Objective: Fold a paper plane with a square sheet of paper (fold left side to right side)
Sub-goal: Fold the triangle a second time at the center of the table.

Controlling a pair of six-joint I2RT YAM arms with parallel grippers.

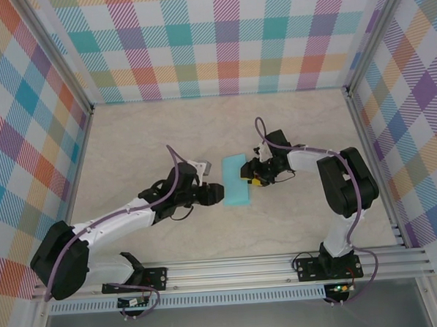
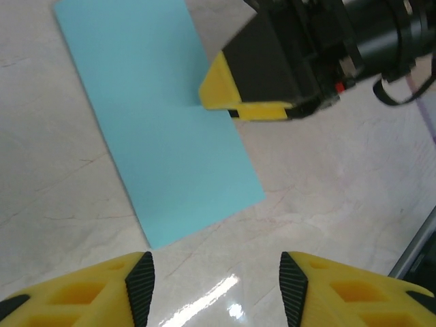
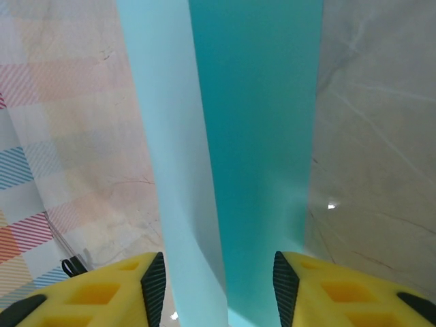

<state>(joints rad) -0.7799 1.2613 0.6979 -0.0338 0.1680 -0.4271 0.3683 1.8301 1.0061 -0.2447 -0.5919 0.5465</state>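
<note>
The square sheet of paper (image 1: 235, 179) is turquoise and lies mid-table as a narrow doubled rectangle. My left gripper (image 1: 218, 193) hovers just off its near left corner, open, with bare table between its pads (image 2: 216, 289). The sheet (image 2: 157, 129) lies flat ahead of it. My right gripper (image 1: 248, 174) is at the sheet's right long edge, and one of its yellow fingers (image 2: 231, 92) rests at that edge. In the right wrist view the jaws (image 3: 218, 289) stand open, astride the sheet (image 3: 259, 136). A paler upper layer (image 3: 170, 170) lifts off the darker one below.
The marble-look table (image 1: 166, 137) is boxed by checkered walls (image 1: 219, 39) at the back and both sides. An aluminium rail (image 1: 231, 269) carrying the arm bases runs along the near edge. The right arm's purple cable (image 1: 259, 128) loops above its wrist.
</note>
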